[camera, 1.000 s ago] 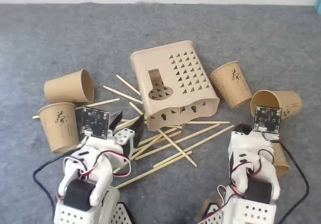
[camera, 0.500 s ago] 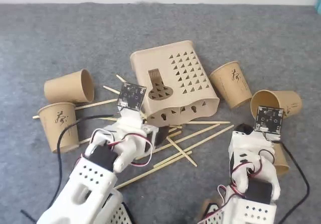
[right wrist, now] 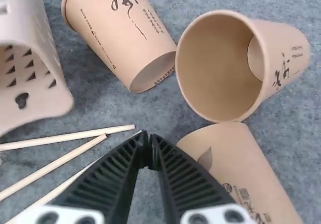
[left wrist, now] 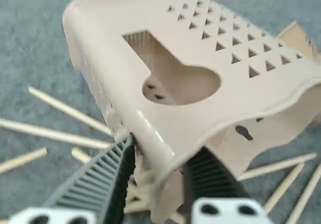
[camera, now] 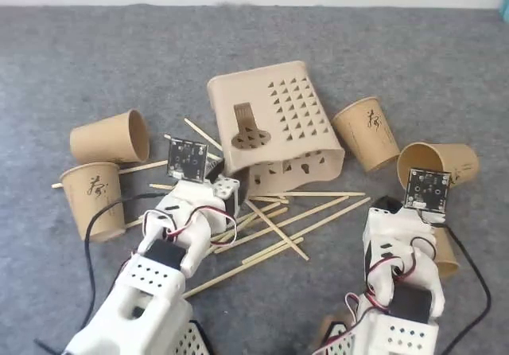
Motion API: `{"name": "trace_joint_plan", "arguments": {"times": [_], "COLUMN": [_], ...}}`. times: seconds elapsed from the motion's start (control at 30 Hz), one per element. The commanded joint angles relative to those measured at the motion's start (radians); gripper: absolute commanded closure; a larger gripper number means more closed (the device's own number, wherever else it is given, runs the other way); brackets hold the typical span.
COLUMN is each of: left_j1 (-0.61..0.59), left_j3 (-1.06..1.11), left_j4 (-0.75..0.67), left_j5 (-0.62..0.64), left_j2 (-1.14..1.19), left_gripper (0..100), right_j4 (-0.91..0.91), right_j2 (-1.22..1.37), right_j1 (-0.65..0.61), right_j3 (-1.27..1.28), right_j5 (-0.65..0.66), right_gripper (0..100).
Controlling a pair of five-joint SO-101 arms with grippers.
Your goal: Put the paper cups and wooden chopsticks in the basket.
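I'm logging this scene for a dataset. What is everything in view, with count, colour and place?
basket: one, beige, on its side and tilted, mid-table
paper cups: five, tan; two left of the basket, three to its right, one of those partly under the right arm
wooden chopsticks: many, pale wood, exact count unclear; scattered around the basket's near side and to its left
table cover: one, grey, under everything
left gripper: one, black fingers on a white arm, closing on the basket's rim
right gripper: one, black fingers on a white arm, shut, over the cover beside the three right-hand cups
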Motion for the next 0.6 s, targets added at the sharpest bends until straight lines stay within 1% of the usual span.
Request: {"name": "trace_joint_plan", "arguments": {"times": [0.0, 0.2, 0.27, 0.33, 0.4, 0.43, 0.5, 0.57], "left_j1": [-0.011, -0.018, -0.032, -0.064, -0.092, -0.097, -0.095, -0.095], "left_j3": [-0.004, -0.022, -0.082, -0.2, -0.358, -0.443, -0.61, -0.777], "left_j4": [-0.12, -0.115, -0.058, 0.092, 0.296, 0.391, 0.542, 0.658], "left_j5": [0.011, 0.012, 0.018, 0.081, 0.153, 0.17, 0.17, 0.17], "left_j2": [0.006, 0.005, 0.005, 0.006, 0.009, 0.011, 0.041, 0.118], "left_gripper": [99, 99, 99, 99, 99, 99, 99, 99], "right_j4": [-0.018, -0.015, -0.013, -0.013, -0.019, -0.019, -0.021, -0.021], "right_j2": [-0.008, -0.008, -0.008, -0.008, -0.008, -0.008, -0.008, -0.008], "right_j1": [0.01, 0.01, 0.01, 0.01, 0.01, 0.01, 0.01, 0.01], "right_j3": [-0.029, -0.029, -0.028, -0.028, -0.018, -0.015, -0.015, -0.014], "right_j5": [-0.009, -0.009, -0.009, -0.009, -0.009, -0.009, -0.009, -0.008], "right_gripper": [98.5, 98.5, 98.5, 98.5, 98.5, 98.5, 98.5, 98.5]}}
